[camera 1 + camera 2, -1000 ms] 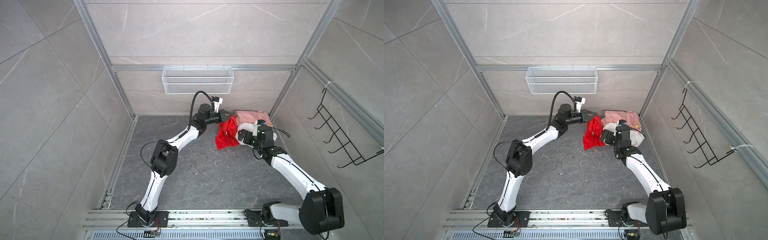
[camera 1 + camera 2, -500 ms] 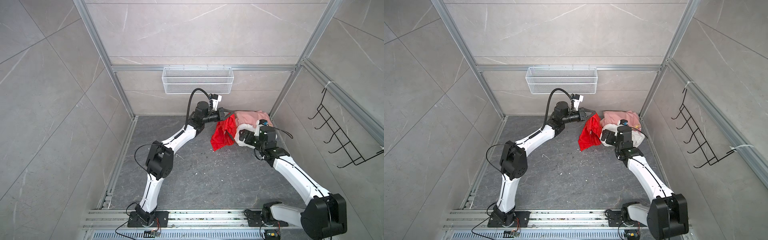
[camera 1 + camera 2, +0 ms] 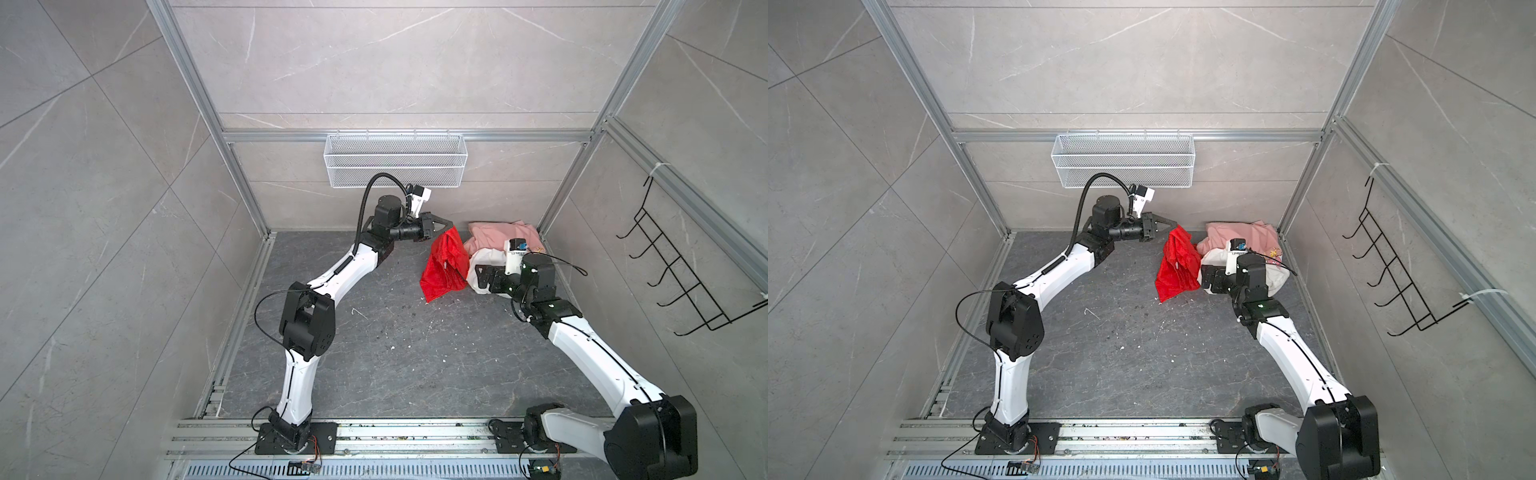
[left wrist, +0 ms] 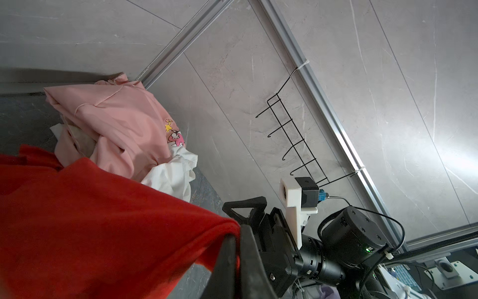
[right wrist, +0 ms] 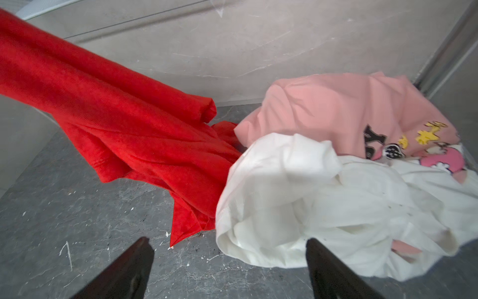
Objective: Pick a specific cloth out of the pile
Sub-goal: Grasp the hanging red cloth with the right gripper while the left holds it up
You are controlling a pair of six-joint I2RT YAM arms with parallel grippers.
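The cloth (image 3: 444, 266) hangs centre-right in a top view, its top edge clamped in your left gripper (image 3: 449, 226) and its lower folds touching the pile (image 3: 498, 232). Your right gripper (image 5: 229, 246) has its jaws apart. You look mid-extraction; next, draw it leftward, clear.

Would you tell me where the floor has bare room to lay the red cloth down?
The bare floor between the left arm and right arm, from the front rail up to the low edge of the red cloth, is free. The far right corner is crowded: pink garment, white garment and the open right gripper.
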